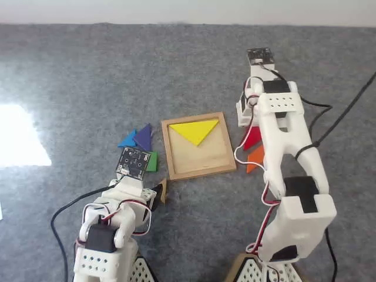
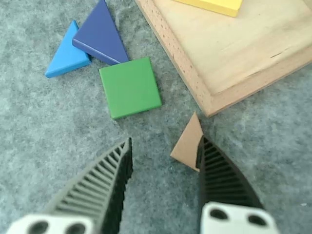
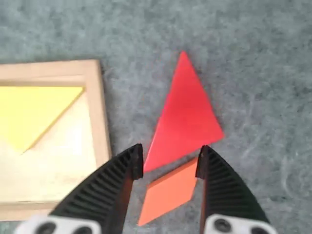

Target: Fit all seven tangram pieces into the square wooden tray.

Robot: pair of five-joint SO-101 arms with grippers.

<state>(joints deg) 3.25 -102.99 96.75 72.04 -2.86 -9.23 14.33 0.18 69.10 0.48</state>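
Observation:
The square wooden tray (image 1: pixel 170 153) lies mid-table with a yellow triangle (image 1: pixel 194 130) in its far part. My left gripper (image 2: pixel 165 146) is open and low over the carpet, and a small tan triangle (image 2: pixel 187 144) lies against the inside of one finger. Just beyond it lie a green square (image 2: pixel 130 87), a dark blue triangle (image 2: pixel 101 35) and a light blue triangle (image 2: pixel 67 52). My right gripper (image 3: pixel 170 157) is open above the near edge of a red triangle (image 3: pixel 185 114), with an orange parallelogram (image 3: pixel 168 192) between its fingers.
Grey carpet covers the whole table. The tray rim (image 2: pixel 195 73) runs close to the tan triangle, and on the other side it (image 3: pixel 100 112) is a short way from the red triangle. Cables trail from both arms.

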